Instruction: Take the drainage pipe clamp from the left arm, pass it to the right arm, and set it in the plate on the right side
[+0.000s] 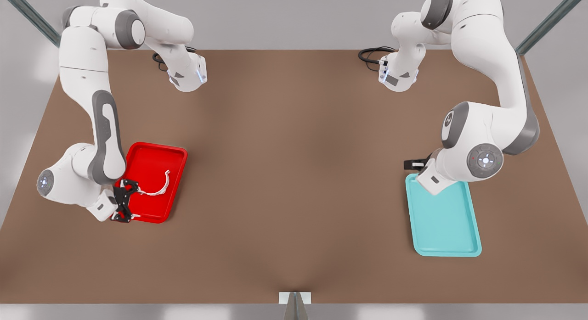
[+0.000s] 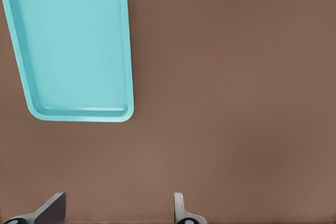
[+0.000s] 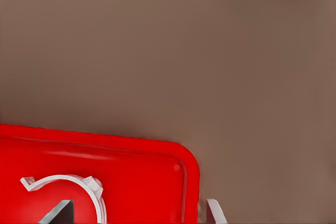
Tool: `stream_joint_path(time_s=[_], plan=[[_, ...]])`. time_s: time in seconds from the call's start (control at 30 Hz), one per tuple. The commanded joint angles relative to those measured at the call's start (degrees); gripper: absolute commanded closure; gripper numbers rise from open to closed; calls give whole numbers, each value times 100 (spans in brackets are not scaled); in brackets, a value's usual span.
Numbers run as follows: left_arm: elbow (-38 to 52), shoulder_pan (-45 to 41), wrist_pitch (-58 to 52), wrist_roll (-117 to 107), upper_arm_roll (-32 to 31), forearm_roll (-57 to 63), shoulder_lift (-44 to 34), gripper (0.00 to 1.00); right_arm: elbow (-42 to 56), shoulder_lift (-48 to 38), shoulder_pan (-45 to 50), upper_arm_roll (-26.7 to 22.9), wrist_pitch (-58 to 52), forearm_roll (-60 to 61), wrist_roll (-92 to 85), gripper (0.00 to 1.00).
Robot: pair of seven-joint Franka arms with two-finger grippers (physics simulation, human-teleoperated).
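Right pincer [image 1: 123,200]: at the near corner of the red plate [image 1: 177,173], on the front view's left. Its fingers are spread, one by the clamp's end, the other at the plate's near rim. It grips nothing.

Clamp [image 1: 158,187]: lies inside the red plate, resting on the plate floor. In the right wrist view the white clamp [image 3: 68,190] sits just ahead of the dark fingertip [image 3: 60,214], over the red plate [image 3: 131,166].

Key relation: the clamp curves away from the right pincer toward the plate's middle; one end is just beside the upper finger, the other tab points to the far rim. Whether that finger touches the clamp I cannot tell.

Left pincer [image 1: 415,164]: hangs over the far corner of the teal tray [image 1: 448,228], on the front view's right, well apart from the clamp. In its wrist view the fingertips [image 2: 181,211] stand apart with nothing between them, over the bare tabletop [image 2: 236,77] beside the teal tray [image 2: 73,45]. This arm waits.

Progress: judging by the clamp lying in the plate and released, the placing looks done; the right arm likely needs only to lift clear.
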Motion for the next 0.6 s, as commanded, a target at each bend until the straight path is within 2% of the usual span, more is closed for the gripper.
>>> stream_joint_path(time_s=[0.0,0.03,0.07,0.1,0.57], plan=[[2,-6,-160,570,-4,8,-8,0,441,-355,286,-7,-2305,-892,8056,0],[2,-6,-160,570,-4,8,-8,0,468,-1005,655,20,-3157,-1745,9853,0],[2,-6,-160,570,-4,8,-8,0,389,-1796,612,-15,-3809,-1842,9959,0],[2,-6,-160,570,-4,8,-8,0,389,-2140,612,-7,-3941,-2062,9942,0],[2,-6,-362,588,-4,17,-8,0,459,-2044,401,-68,-3774,-1912,9968,0]])
